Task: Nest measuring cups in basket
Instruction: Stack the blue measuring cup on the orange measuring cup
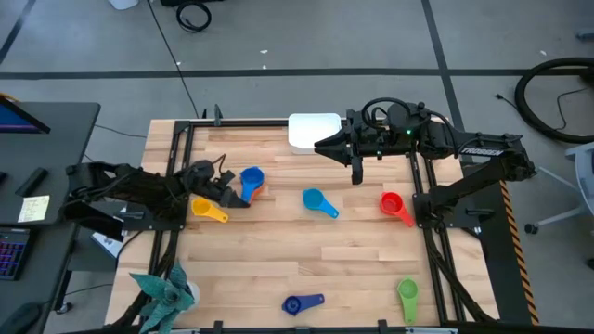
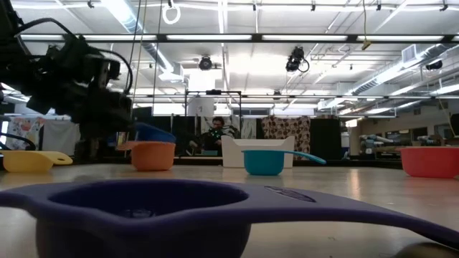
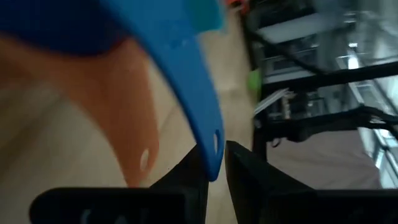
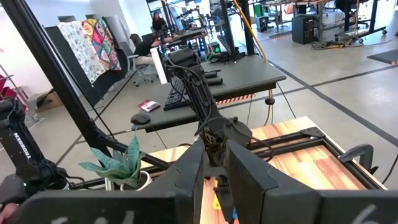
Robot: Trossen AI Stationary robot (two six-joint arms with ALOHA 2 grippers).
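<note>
Left hand [image 3: 214, 171]: at the left side of the tabletop, its two dark fingers [image 3: 186, 177] pinching the tip of the medium blue cup's handle, which runs up between them.
Medium blue cup [image 1: 251, 178]: its bowl sits over the orange cup, its handle gripped by the left hand.
Orange cup [image 2: 152, 155]: directly under the medium blue cup, standing on the wood; only an orange edge peeks out beside the blue bowl from above.
Yellow cup [image 1: 207, 209]: just beside the left hand, nearer the front edge, lying on the tabletop.
Light blue cup [image 1: 317, 201]: mid-tabletop, apart from both hands, handle pointing toward the right arm's side.
Right hand [image 1: 356, 173]: held above the back half of the tabletop, close to the basket, fingers pointing sideways; nothing shows between them, and whether they are spread or pressed together I cannot tell.
Basket [image 1: 314, 130]: white, at the back edge of the tabletop, just beside the right arm.
Red cup [image 1: 393, 205]: on the right side, near the frame rail.
Green cup [image 1: 407, 294]: front right corner.
Dark blue cup [image 1: 299, 303]: at the front edge, centre.
Teal plant [image 1: 167, 292]: front left corner.
Tabletop [image 1: 278, 255]: pale wood planks inside a black frame.
</note>
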